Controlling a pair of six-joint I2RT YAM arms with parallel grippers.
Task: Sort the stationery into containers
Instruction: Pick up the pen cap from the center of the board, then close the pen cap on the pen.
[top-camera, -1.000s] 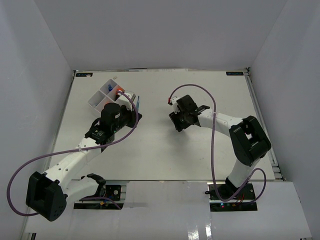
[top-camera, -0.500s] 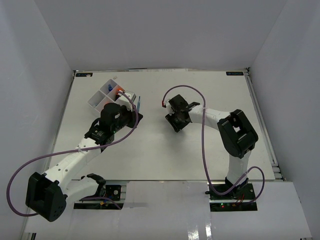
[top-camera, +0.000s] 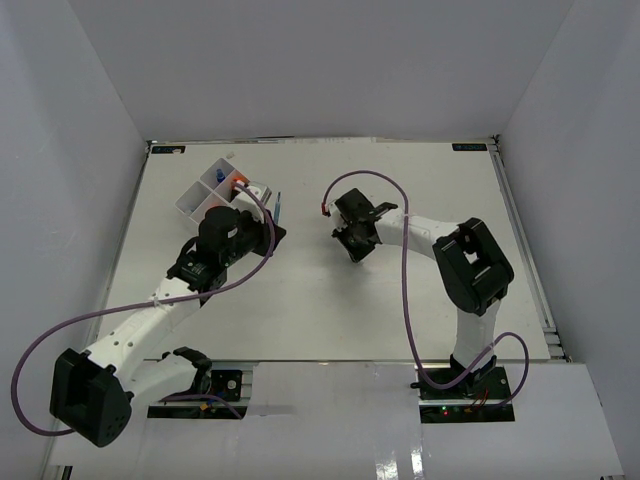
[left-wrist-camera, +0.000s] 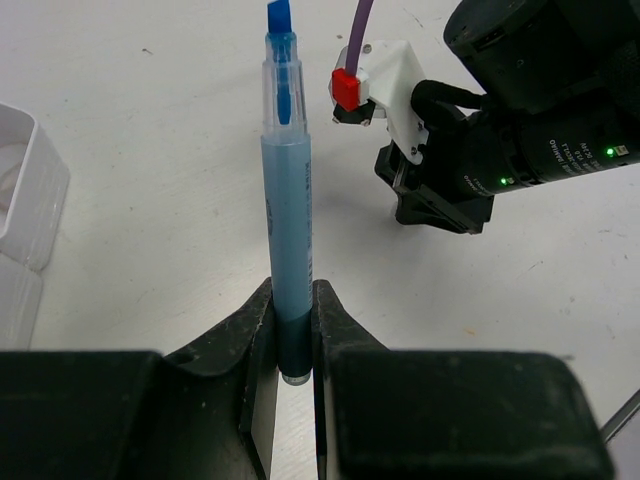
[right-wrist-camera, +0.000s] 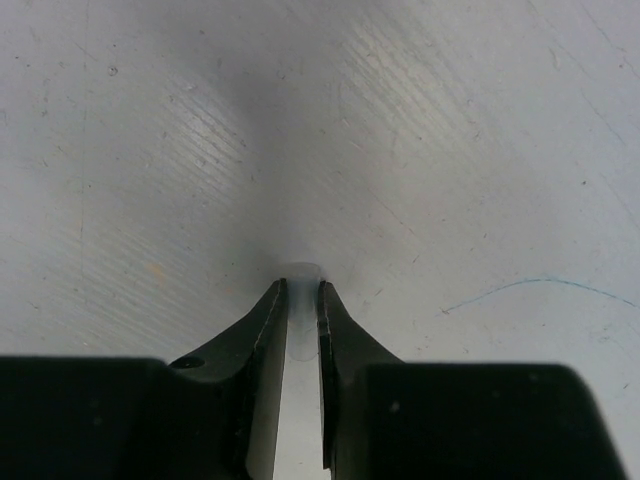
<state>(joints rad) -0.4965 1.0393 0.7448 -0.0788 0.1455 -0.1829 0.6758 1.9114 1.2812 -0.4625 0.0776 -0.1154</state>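
1. Our left gripper (left-wrist-camera: 292, 305) clamps the blue pen (left-wrist-camera: 288, 215) near its end; we should hold it ready for our right gripper to bring the cap.
2. Our right gripper (right-wrist-camera: 301, 292), jaws narrow, pinches a small pale piece (right-wrist-camera: 300, 270); we should lift it gently.

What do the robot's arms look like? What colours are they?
The left arm and right arm are white tubes joined by chunky black joints, each trailing a long purple cable. The left gripper and right gripper are black, with two wedge-shaped fingers. Behind the right gripper sit a red plug and tiny green lights.
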